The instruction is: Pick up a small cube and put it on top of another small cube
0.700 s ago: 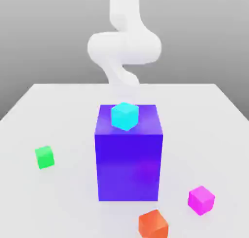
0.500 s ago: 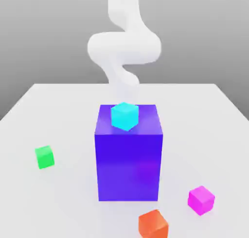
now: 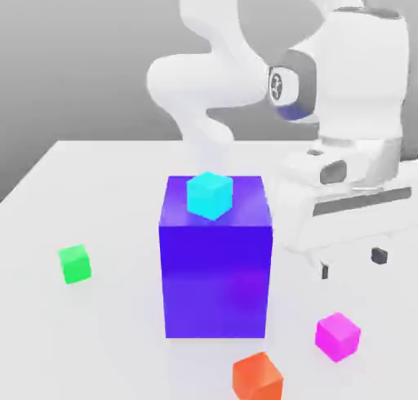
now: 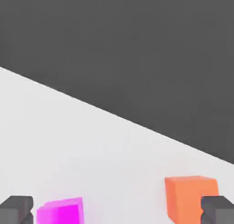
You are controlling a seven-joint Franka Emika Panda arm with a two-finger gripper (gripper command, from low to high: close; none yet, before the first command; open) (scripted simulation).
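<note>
Since the earlier frame, when little more than the arm's white upper links showed, the wrist and hand have swung down into the exterior view, and the gripper [image 3: 352, 264] now hangs on the exterior view's right of the big blue-purple block [image 3: 216, 276], above the table [image 3: 98, 186]. Its two dark fingertips [image 3: 379, 255] stand wide apart with nothing between them; the jaws are spread as far as they go and hold nothing.

Taking the big blue-purple block as the landmark: the magenta cube [image 3: 338, 336] sits on the table near the block's lower corner on the exterior view's right, apart from it, and below the gripper. The green cube [image 3: 75, 264] rests on the table well apart from the block on the exterior view's left. A cyan cube [image 3: 210, 195] stands on the block's top face, turned corner-forward. An orange cube [image 3: 257, 377] lies in front of the block, just beside the magenta cube but not touching it.

In the hand view the magenta cube [image 4: 60, 211] and orange cube [image 4: 189, 198] lie on the table between the two fingertips [image 4: 16, 209].
</note>
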